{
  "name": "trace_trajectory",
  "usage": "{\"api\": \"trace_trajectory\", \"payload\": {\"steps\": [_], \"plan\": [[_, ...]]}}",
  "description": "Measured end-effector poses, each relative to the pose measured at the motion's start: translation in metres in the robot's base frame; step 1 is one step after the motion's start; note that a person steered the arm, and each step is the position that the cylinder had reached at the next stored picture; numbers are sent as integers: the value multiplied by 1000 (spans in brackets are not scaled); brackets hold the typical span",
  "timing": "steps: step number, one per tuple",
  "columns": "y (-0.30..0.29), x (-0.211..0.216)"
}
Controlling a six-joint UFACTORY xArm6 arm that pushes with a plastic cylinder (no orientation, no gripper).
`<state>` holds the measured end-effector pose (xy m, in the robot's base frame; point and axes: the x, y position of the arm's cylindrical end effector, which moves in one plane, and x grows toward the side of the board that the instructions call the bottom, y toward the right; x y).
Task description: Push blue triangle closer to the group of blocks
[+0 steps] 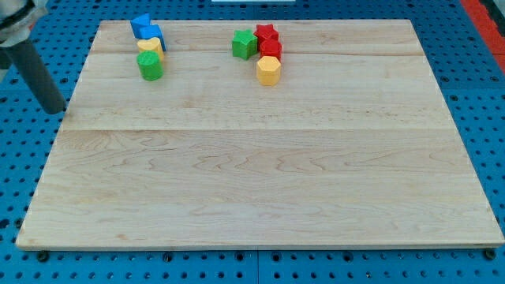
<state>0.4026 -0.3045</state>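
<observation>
A blue block that looks like the triangle (140,23) lies at the board's top left, touching a second blue block (152,34). Below them sit a yellow block (150,47) and a green cylinder (150,67), packed in a short column. A second cluster lies right of it, near the top middle: a green block (245,43), a red star (267,33), another red block (271,50) and a yellow hexagon (269,71). My tip (57,112) is off the board's left edge, left of and below the green cylinder, touching no block.
The wooden board (252,173) lies on a blue pegboard surface (24,173) that surrounds it. The dark rod slants up to the view's top left corner.
</observation>
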Motion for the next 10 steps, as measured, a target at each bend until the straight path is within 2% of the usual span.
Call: {"api": "trace_trajectory", "payload": {"steps": [1, 3, 4, 6, 7, 8, 9, 10], "plan": [[6, -59], [77, -184], [98, -211], [121, -211], [179, -186], [201, -134], [193, -121], [188, -149]]}}
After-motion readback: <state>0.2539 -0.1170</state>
